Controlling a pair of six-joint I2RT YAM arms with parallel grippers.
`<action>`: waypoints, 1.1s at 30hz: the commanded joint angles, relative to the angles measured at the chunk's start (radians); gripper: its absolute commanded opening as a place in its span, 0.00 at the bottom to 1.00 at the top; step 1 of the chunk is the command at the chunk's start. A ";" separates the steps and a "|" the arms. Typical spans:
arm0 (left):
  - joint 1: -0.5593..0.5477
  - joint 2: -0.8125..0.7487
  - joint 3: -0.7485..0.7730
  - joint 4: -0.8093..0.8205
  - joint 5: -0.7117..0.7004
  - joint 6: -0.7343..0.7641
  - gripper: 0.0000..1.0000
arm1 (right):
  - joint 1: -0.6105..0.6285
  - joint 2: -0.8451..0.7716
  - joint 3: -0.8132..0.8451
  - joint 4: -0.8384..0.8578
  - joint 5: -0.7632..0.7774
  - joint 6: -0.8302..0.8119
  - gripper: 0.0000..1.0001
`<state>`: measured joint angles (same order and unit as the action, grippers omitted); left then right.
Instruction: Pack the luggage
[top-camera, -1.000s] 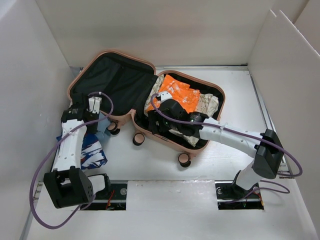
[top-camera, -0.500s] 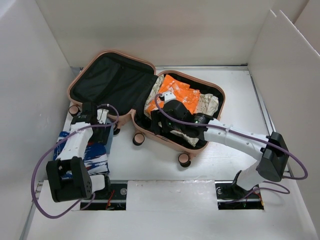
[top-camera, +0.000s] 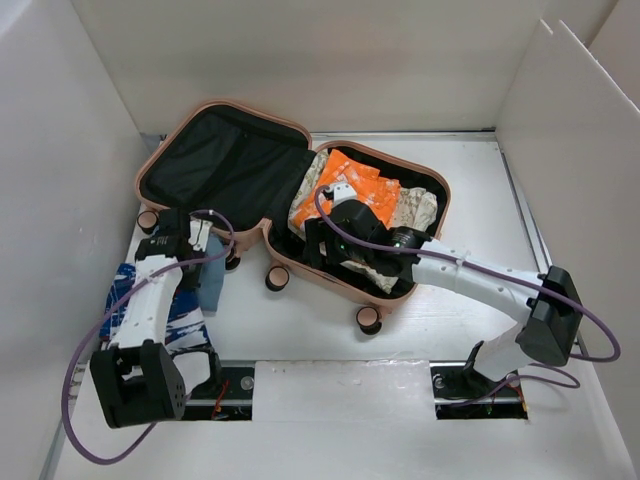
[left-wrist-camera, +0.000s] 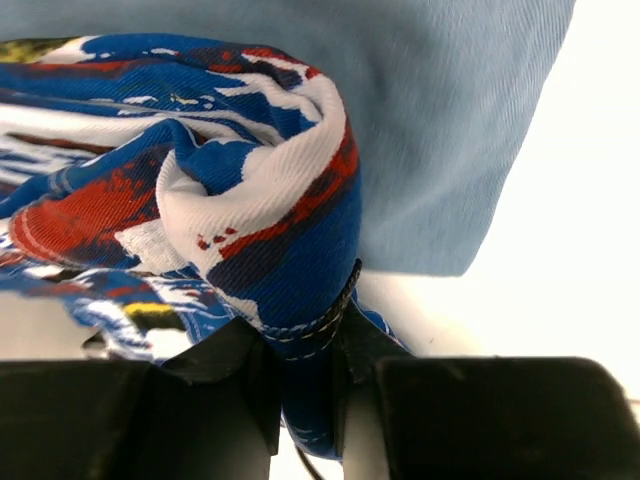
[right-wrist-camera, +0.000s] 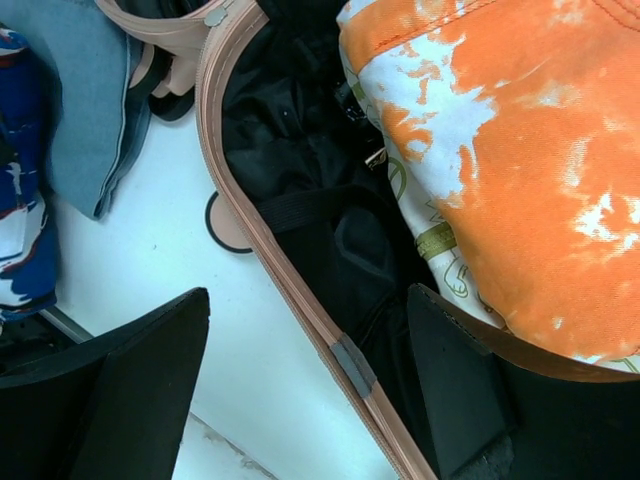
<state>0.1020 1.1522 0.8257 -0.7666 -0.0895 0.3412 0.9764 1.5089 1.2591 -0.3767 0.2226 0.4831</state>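
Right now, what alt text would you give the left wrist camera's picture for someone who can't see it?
Two black fingers at the bottom edge pinch a fold of blue, red and white patterned cloth, seen very close. A pale blue cloth lies behind it, and bare white table shows at the right.

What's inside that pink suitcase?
In the luggage, right half: an orange-and-white garment over a pale printed cloth. Left half: black lining. The right arm hides the near part; what lies beneath is covered.
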 joint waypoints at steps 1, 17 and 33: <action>0.002 -0.063 0.064 -0.077 -0.003 0.018 0.00 | -0.002 -0.044 -0.006 0.022 0.023 0.012 0.84; -0.008 0.071 0.479 -0.119 0.276 -0.030 0.00 | -0.042 -0.047 0.045 -0.074 0.041 0.003 0.85; -0.571 0.656 1.210 -0.071 0.350 -0.180 0.00 | -0.427 -0.364 -0.142 -0.206 -0.051 -0.161 0.85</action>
<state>-0.3717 1.7943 1.9156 -0.9977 0.1478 0.1989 0.6193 1.2026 1.1416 -0.5583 0.2195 0.4042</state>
